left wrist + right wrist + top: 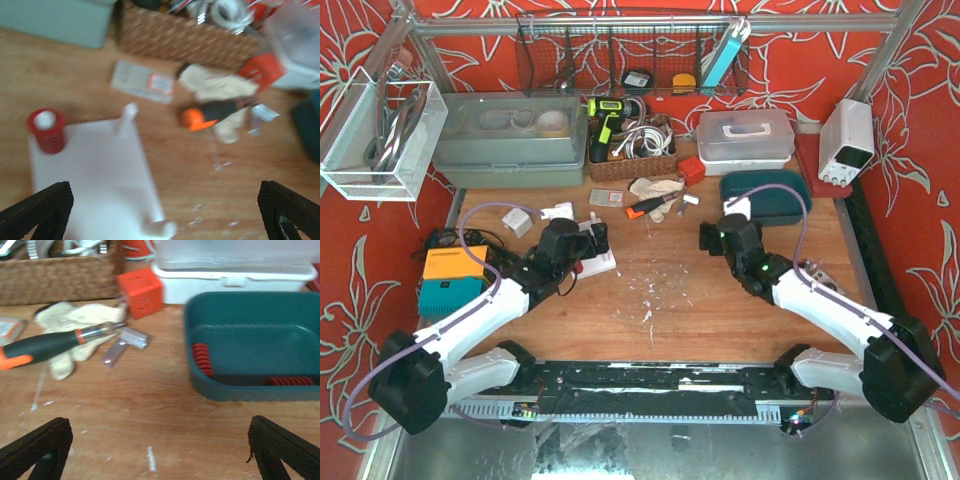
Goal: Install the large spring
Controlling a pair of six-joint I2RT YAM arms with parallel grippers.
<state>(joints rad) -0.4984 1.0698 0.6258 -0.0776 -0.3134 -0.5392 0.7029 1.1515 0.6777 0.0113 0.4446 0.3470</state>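
The left end effector, spread wide and empty, hangs over the white base plate, whose corner post holds the red spring upright, while the right end effector, equally parted, faces the teal tray corralling spare springs

A spring sits at the plate's far-left corner, left of desk centre. More springs lie in the tray near the right-rear corner.

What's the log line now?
left gripper open over white base | red spring on peg | right gripper open facing teal bin holding springs
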